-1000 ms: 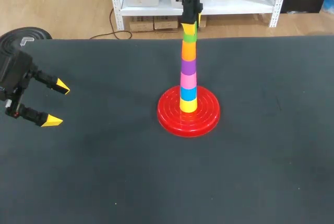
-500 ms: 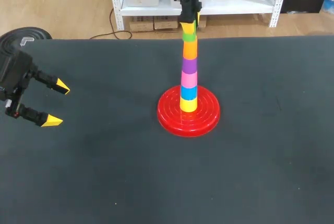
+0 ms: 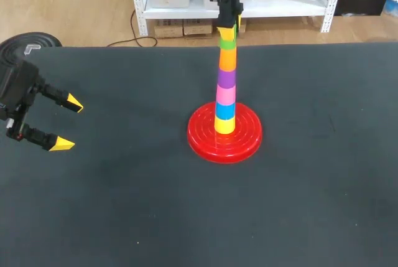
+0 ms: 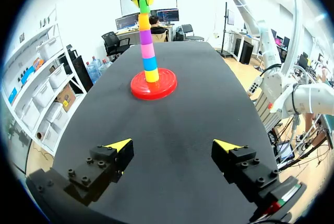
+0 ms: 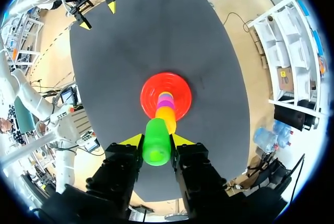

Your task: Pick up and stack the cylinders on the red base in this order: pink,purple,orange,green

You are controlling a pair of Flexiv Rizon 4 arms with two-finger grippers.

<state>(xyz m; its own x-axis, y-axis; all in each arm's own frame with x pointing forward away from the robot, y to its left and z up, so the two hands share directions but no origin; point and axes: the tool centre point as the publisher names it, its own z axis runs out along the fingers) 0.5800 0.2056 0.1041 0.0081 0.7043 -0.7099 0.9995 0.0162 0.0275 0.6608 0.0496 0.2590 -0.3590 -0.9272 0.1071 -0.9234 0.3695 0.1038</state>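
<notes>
Right gripper (image 3: 226, 31) points straight down, clamped on the green cylinder (image 3: 227, 43) atop the orange cylinder (image 3: 226, 60). Left gripper (image 3: 67, 124) sits at nine o'clock of the red base (image 3: 204, 140), fingers apart.

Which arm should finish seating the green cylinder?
Right, probably. The right gripper is shut on the green cylinder, which sits atop the orange cylinder. The left gripper hangs open, empty, over the table's left side, far from the red base.

Head overhead; both wrists see red base (image 3: 244, 137).
</notes>
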